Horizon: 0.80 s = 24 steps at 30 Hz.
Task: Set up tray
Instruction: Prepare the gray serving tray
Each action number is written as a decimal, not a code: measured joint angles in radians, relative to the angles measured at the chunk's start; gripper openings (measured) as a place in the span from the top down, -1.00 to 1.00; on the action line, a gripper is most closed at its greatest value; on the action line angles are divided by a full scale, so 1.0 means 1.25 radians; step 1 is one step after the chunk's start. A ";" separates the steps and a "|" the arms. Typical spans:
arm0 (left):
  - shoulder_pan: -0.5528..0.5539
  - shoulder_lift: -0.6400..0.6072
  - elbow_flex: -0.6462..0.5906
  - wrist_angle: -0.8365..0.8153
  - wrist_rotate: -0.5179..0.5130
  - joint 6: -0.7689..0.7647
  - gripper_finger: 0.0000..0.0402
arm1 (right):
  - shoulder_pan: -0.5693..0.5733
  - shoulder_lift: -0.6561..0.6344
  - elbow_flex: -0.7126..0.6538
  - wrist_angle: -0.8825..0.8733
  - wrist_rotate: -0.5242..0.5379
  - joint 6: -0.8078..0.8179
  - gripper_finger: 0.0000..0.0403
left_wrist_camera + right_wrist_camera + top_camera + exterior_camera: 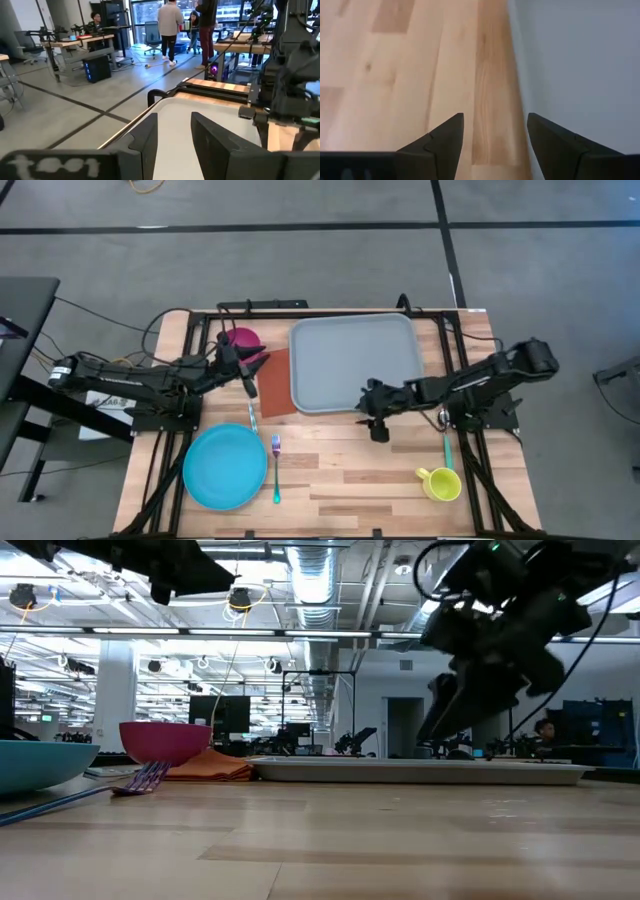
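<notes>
The pale grey-blue tray (pixel 355 360) lies flat on the far middle of the table, with the orange-brown napkin (pixel 273 383) against its left rim. My left gripper (pixel 258 372) hovers level over the napkin's left part, open and holding nothing, and points across the tray (pixel 200 107). My right gripper (pixel 368 418) slants down over the bare wood just beside the tray's near rim (pixel 520 75). It is open (pixel 495 135) with nothing between its fingers. In the low view the right arm (pixel 480 660) hangs above the tray (pixel 420 772).
A magenta bowl (pixel 242 338) stands by the napkin's far left corner. A round blue plate (pixel 225 466) and a fork (pixel 276 465) lie near left. A yellow-green mug (pixel 441 483) and a teal utensil (pixel 447 450) are near right. People stand in the room beyond.
</notes>
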<state>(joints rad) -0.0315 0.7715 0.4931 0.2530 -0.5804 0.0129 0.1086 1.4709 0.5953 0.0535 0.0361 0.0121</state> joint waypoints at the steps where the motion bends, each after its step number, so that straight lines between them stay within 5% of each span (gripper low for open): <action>1: 0.000 -0.003 0.000 -0.001 0.000 -0.002 0.46 | -0.003 0.017 0.007 0.001 0.015 -0.009 -0.05; 12: 0.000 -0.006 0.001 0.000 0.000 -0.005 0.46 | -0.061 0.164 0.058 0.001 0.035 -0.016 0.05; 21: 0.000 -0.004 0.001 -0.002 0.000 -0.007 0.46 | -0.032 0.201 0.104 -0.003 0.086 -0.031 0.80; 24: 0.000 -0.004 0.001 -0.002 0.001 -0.007 0.46 | -0.017 0.201 0.116 -0.016 0.097 -0.024 0.84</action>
<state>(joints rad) -0.0311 0.7662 0.4942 0.2508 -0.5797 0.0044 0.0870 1.7226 0.7404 0.0337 0.1578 -0.0175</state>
